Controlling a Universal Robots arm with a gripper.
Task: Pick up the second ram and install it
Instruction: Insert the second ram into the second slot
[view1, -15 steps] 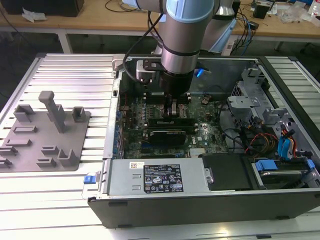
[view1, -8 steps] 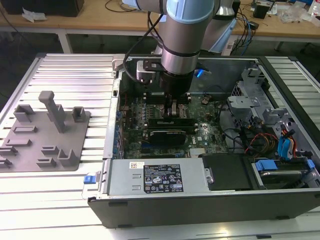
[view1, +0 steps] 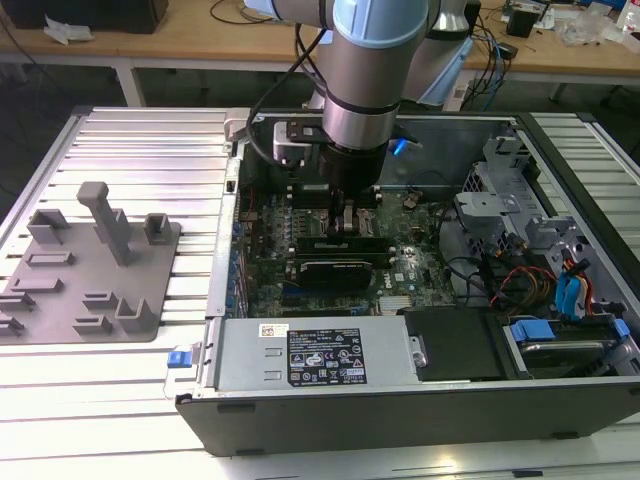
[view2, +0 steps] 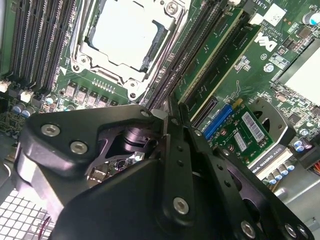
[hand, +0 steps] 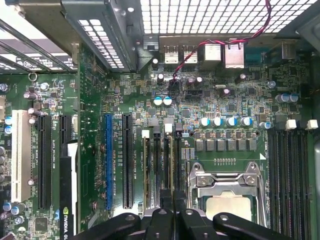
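Remote station, memory install under way: my grey-and-blue robot arm (view1: 360, 80) reaches down into the open black desktop computer case (view1: 400, 400), its jaws low over the green motherboard (hand: 235, 107).

In both wrist views the jaws stand drawn close together, with only a thin dark seam between them. Whether that seam holds anything, I cannot tell.

Directly under the jaws runs the bank of long black plastic memory slots (hand: 162, 165) with white end latches. Just beside the jaws on one flank lies the square metal processor socket (hand: 227, 185), with its bare silvery chip. On the other flank, the black and blue expansion slots (hand: 107, 160) lie a little further off.

I cannot pick out the second ram, the slim green circuit-board stick, as a separate thing. Edge-on it would be very thin, and the jaws cover the spot where it would sit.

The grey blocky plastic fixture (view1: 90, 265) rests on the ribbed metal counter (view1: 150, 150), well apart from the jaws and outside the case. No green stick shows on it.

From that I judge the pick-up is done and the work has reached the install step. The stick is either pinched in the seam or already entering the slot beneath. I cannot confirm from here that it is seated or that the latches have closed on it, so I count the install as unfinished.
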